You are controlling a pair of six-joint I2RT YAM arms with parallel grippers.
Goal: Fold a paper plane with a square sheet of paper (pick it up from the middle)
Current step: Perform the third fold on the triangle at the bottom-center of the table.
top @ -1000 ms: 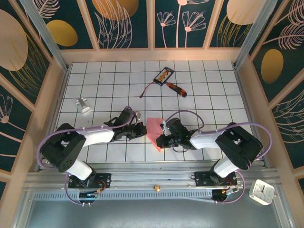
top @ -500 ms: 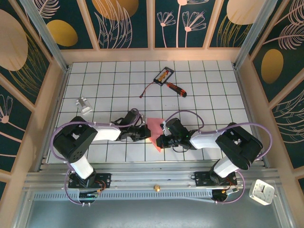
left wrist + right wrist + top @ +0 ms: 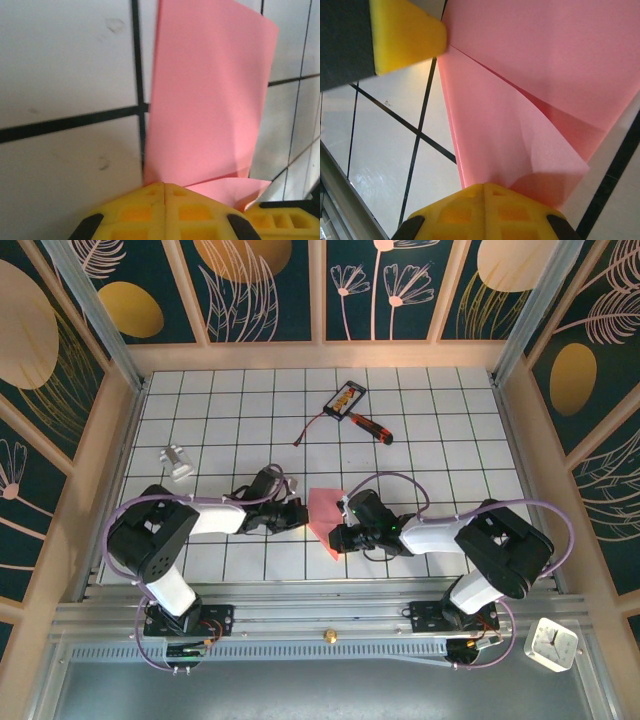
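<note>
Pinching the square sheet of paper (image 3: 325, 508) from opposite edges, left gripper (image 3: 164, 186) and right gripper (image 3: 484, 187) were both clamped shut on it, arms stretched low, well nearer than the screwdriver (image 3: 368, 424).

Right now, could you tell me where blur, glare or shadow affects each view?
Top external: evenly lit and sharp, with no glare on the paper. Left wrist: slightly soft throughout, the yellow fingers blurriest up close. Right wrist: soft shadow under the paper's curled flap, faint sheen on the tiles lower left.
</note>
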